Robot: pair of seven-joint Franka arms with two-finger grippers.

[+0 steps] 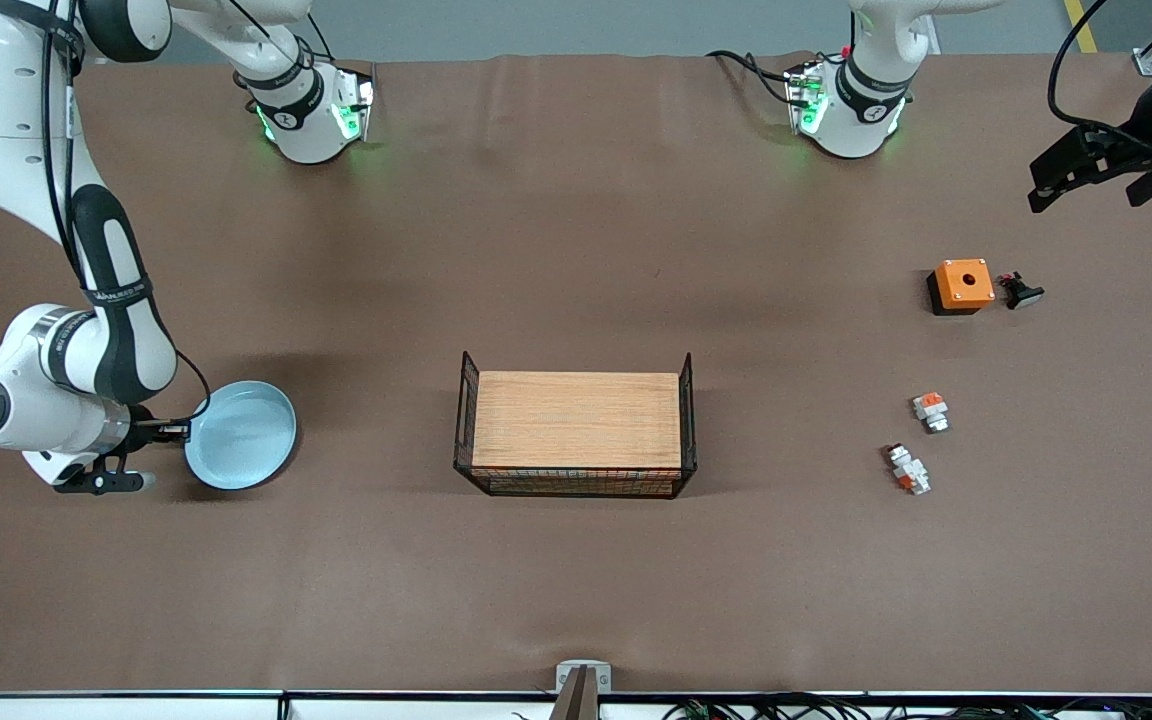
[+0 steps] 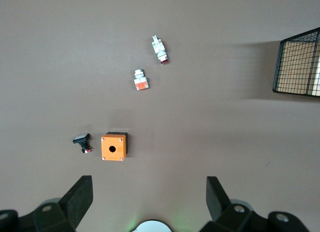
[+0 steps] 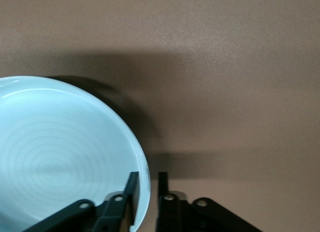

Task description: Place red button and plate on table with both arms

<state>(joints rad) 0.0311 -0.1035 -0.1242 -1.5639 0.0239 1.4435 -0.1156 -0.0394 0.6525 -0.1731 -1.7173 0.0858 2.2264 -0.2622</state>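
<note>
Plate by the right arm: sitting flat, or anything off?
The plate looks flat, not tipped; in the right wrist view its rim stands between the right pincer's fingers, one inside the rim, one outside, with a dark shadow under that edge. No chips or spills visible. Nothing else stands out.

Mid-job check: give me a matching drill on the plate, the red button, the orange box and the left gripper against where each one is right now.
Things:
1. plate
2. red button
3. orange box
4. left gripper

Places:
A. up in the air over the left arm's end of the table, jaws open
B. toward the right arm's end, right gripper at its rim
C. right beside the black knob
D. nearest to the front camera of the small parts at the left arm's end

Pairs: 1-B, 2-D, 3-C, 4-A
</note>
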